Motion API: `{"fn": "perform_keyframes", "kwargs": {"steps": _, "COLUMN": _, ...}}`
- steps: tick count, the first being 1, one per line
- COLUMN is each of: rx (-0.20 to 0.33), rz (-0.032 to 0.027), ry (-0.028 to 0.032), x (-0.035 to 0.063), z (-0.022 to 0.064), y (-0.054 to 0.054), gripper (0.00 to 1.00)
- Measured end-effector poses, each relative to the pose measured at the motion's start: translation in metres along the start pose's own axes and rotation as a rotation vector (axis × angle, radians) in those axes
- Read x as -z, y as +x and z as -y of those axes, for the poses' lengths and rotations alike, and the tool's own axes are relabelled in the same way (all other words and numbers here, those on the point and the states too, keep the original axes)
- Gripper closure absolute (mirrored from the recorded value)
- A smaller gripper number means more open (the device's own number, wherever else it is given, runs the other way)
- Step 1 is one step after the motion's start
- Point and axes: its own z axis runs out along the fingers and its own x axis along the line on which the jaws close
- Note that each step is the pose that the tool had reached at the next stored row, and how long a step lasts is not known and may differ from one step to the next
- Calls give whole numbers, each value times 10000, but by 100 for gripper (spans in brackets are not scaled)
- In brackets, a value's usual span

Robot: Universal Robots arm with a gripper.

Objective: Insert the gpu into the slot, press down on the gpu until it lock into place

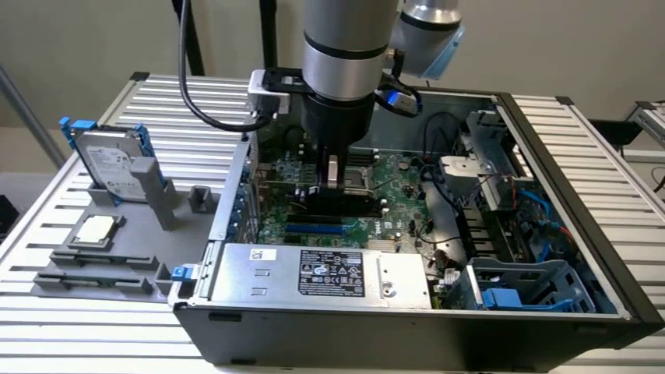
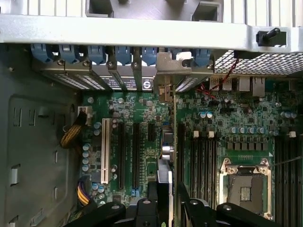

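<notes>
Soft, even light; the computer case [image 1: 416, 335] interior sits dim, its metal edge [image 2: 142, 30] glaring pale

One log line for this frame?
gripper: shut on gpu | gpu: upright on motherboard, beside blue connector | lock: cannot tell

Hard drive [image 1: 112, 165] upright; grey power supply [image 1: 322, 274]; perhaps CPU [image 1: 96, 230].

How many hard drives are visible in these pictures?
1. The drive stands in a grey holder on the table, at the exterior view's left of the case. More may be hidden inside the case.
</notes>
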Motion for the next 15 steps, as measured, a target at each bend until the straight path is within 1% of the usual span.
{"fn": "perform_keyframes", "kwargs": {"steps": 2, "rx": -31, "rz": -1, "ry": 1, "x": -35, "z": -16, "y": -9, "gripper": 74}}
{"fn": "perform_keyframes", "kwargs": {"steps": 6, "rx": -152, "rz": 3, "ry": 7, "x": -72, "z": -30, "y": -24, "gripper": 74}}
{"fn": "perform_keyframes", "kwargs": {"steps": 15, "rx": -164, "rz": 7, "ry": 10, "x": -87, "z": -31, "y": -24, "gripper": 74}}
